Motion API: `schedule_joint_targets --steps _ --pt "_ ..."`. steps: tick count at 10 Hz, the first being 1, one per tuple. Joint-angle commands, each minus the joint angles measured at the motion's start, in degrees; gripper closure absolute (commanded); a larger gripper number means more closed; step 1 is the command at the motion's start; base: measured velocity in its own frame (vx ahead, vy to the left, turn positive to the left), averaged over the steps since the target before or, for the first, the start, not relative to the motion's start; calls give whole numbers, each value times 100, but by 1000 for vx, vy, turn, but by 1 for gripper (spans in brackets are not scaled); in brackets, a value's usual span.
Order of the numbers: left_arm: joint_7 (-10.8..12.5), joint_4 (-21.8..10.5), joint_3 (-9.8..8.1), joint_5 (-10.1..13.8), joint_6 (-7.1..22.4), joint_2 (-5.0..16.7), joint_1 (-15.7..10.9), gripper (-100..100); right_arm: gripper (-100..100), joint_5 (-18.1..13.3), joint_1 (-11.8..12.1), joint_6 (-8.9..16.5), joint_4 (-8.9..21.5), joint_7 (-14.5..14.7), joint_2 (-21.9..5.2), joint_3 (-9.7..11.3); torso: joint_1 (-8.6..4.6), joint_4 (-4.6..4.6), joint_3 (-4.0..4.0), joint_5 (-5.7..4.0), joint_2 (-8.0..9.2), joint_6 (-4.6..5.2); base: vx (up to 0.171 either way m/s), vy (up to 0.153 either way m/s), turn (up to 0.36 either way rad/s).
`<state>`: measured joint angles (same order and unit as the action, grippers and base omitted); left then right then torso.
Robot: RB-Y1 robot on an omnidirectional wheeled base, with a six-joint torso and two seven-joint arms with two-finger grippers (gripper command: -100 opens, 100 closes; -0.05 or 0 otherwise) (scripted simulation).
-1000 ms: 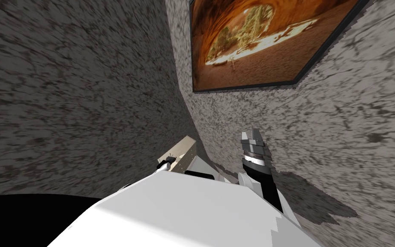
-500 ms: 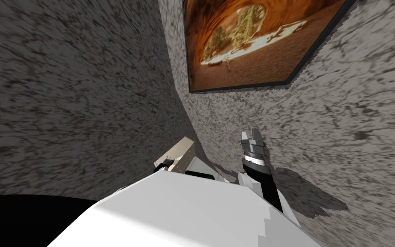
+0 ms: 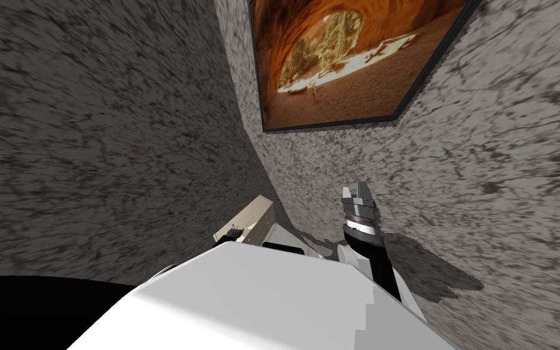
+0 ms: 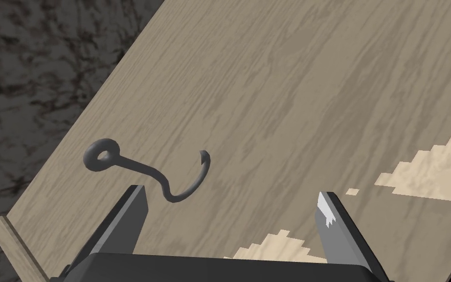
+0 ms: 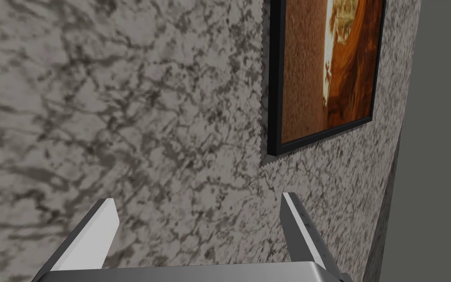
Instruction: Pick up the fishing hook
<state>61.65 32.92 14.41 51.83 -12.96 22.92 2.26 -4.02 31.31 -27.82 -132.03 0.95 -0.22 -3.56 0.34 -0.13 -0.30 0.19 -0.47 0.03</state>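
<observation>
Pale wooden top point(image 4: 293, 88), framed picture point(image 3: 339, 61)

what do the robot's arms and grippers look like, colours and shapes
Left gripper: two thin, grey, blade-like fingers tapering to angled tips, on a dark grey box. Right gripper: paler fingers, nearly white, on a lighter grey body. In the head view the right forearm is black, with a ribbed grey wrist and a white band.

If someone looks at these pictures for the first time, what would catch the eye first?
The dark fishing hook lying on a pale wood-grain surface, close by the open left tool, draws the eye first. Next is the large framed orange landscape picture on the mottled grey wall, with the open right tool raised below it.
</observation>
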Motion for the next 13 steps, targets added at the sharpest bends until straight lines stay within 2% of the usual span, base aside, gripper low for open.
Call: schedule_joint_targets --steps 1,3,4,6,7,8,9,11,13 --pt "286 -12 286 121 -175 176 149 -100 0 0 0 0 0 0 0 0 0 0 0 0 0 0 50 -22 -126" --pt "358 -12 334 121 -175 176 149 -100 0 0 0 0 0 0 0 0 2 -2 -5 1 -9 0 33 -15 -6" --pt "623 -86 614 222 -360 350 244 -100 0 0 0 0 0 0 0 0 4 -1 -2 1 -3 0 30 -20 -122" --pt "702 -86 673 222 -360 350 244 -100 0 0 0 0 0 0 0 0 3 -1 -2 1 -4 0 24 -11 -21" --pt "916 -161 916 324 -545 524 338 -100 0 0 0 0 0 0 0 0 6 0 -1 1 -1 -1 33 -21 -111" --pt "920 -270 930 238 -511 439 222 -100 0 0 0 0 0 0 0 0 9 -1 -4 2 -7 1 17 -12 -26" --pt "1002 -299 971 240 -563 450 218 100 0 0 0 0 0 0 0 0 19 -2 -5 4 -8 -1 2 -1 12" --pt "994 -314 939 246 -581 508 218 100 0 0 0 0 0 0 0 0 27 -9 -10 53 -11 21 0 10 18" --pt "981 -319 946 239 -574 510 223 100 0 0 0 0 0 0 0 0 37 -5 -10 59 -14 17 0 0 0"
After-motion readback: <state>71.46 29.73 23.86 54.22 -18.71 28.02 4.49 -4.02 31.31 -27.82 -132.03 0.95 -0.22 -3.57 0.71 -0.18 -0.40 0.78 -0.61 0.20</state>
